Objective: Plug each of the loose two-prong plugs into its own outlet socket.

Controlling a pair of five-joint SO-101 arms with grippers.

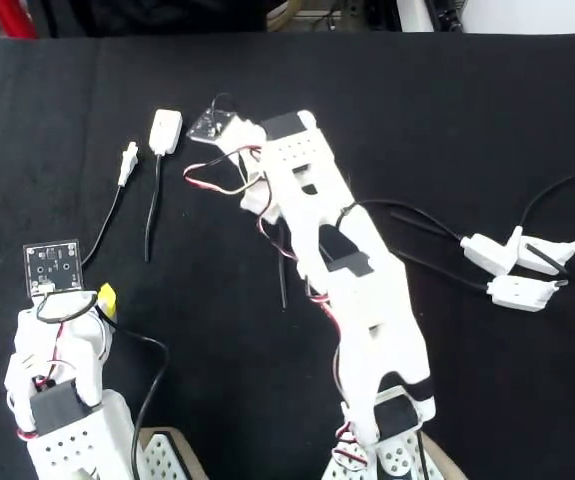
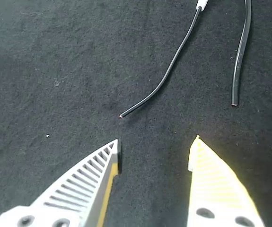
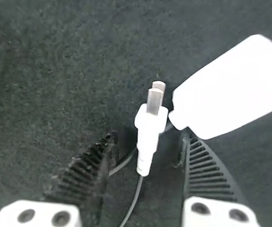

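Spanning the middle of the black counter (image 1: 447,120), the right arm (image 1: 337,270) ends near the far side, just beside a white socket (image 1: 165,130). In the right wrist view the right gripper (image 3: 148,136) has its fingers (image 3: 95,161) spread, and a small white plug (image 3: 150,124) lies in the gap between them. There is dark counter on both sides of the plug, so neither finger is pinching it. Its two flat prongs point away from the gripper and its thin black cord runs back between the fingers. The rounded end of the socket sits just beside the plug's shoulder. Whether the two touch cannot be told.

A second plug (image 1: 127,163), also white, lies on the counter just beside the socket, on the side away from the right arm. Its black cord trails toward the left arm (image 1: 62,400), which stands at the near left corner. The socket's own cord (image 1: 152,205) runs roughly alongside it.

The left gripper (image 2: 157,142) has its fingers partly open, one white (image 2: 86,182) and one yellow (image 2: 216,184), with bare counter between them. The cut ends of both cords lie just ahead of the fingertips, apart from them.

Well apart on the right side of the counter sits a cluster of white connectors (image 1: 517,268) with black cords, its pieces touching one another. Which of them are joined cannot be told.
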